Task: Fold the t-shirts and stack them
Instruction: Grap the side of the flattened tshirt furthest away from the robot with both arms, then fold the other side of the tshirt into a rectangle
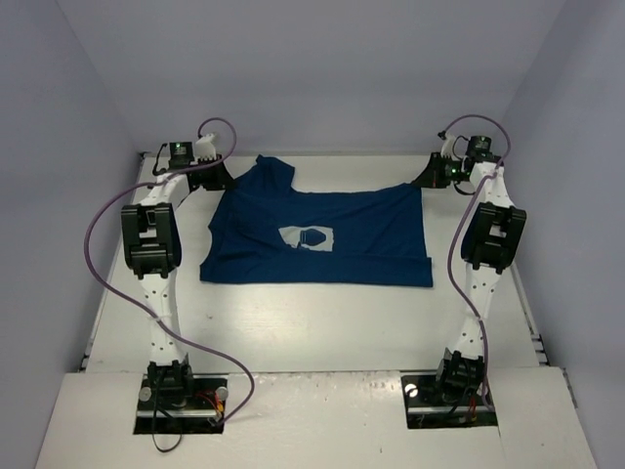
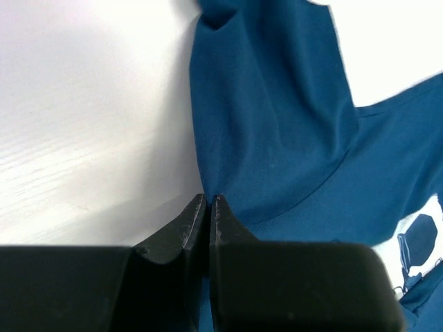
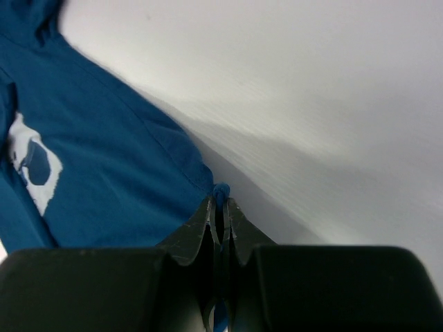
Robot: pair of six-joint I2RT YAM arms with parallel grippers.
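Observation:
A navy blue t-shirt (image 1: pixel 366 230) lies on the white table (image 1: pixel 293 327), turned sideways, with its pale print (image 1: pixel 308 237) facing up and one sleeve (image 1: pixel 274 172) pointing to the back. My left gripper (image 1: pixel 217 179) is at the shirt's far left corner, by the sleeve. In the left wrist view it (image 2: pixel 209 200) is shut with blue cloth (image 2: pixel 277 124) between the fingers. My right gripper (image 1: pixel 431 178) is at the far right corner. In the right wrist view it (image 3: pixel 220 202) is shut on a small bunch of the shirt's edge (image 3: pixel 104 152).
Pale walls (image 1: pixel 322 68) enclose the table on three sides, close behind both grippers. Purple cables (image 1: pixel 98 230) loop beside each arm. The arm bases (image 1: pixel 176 386) stand at the near edge.

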